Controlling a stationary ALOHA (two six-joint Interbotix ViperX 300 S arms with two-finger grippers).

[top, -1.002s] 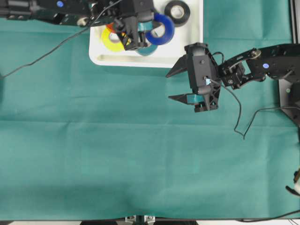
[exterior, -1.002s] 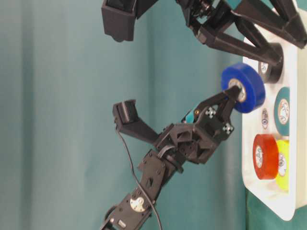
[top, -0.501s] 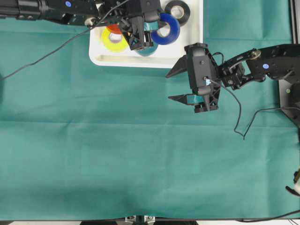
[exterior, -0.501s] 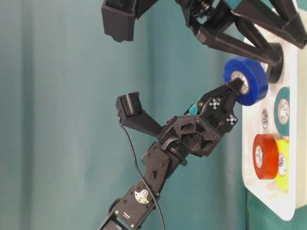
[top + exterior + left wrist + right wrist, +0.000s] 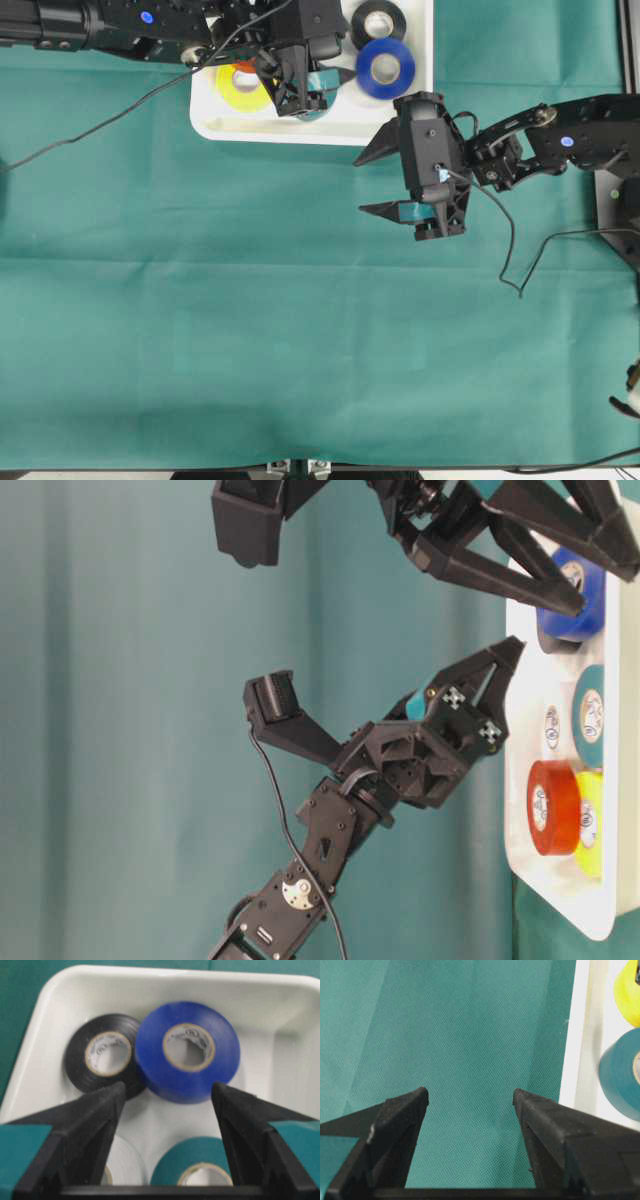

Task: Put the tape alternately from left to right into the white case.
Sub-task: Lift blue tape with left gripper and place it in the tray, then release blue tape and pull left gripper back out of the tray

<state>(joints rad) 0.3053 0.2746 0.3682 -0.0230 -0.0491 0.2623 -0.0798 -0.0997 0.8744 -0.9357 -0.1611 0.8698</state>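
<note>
Green cloth surrounds your white case; left gripper gapes empty over the blue roll leaning on the black roll; right gripper gapes empty beside the case.

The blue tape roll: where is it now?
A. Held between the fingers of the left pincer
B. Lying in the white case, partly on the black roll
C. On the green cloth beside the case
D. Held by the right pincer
B: the blue tape roll lies in the white case, overlapping the black roll, while the left pincer stands open and apart from it.
</note>
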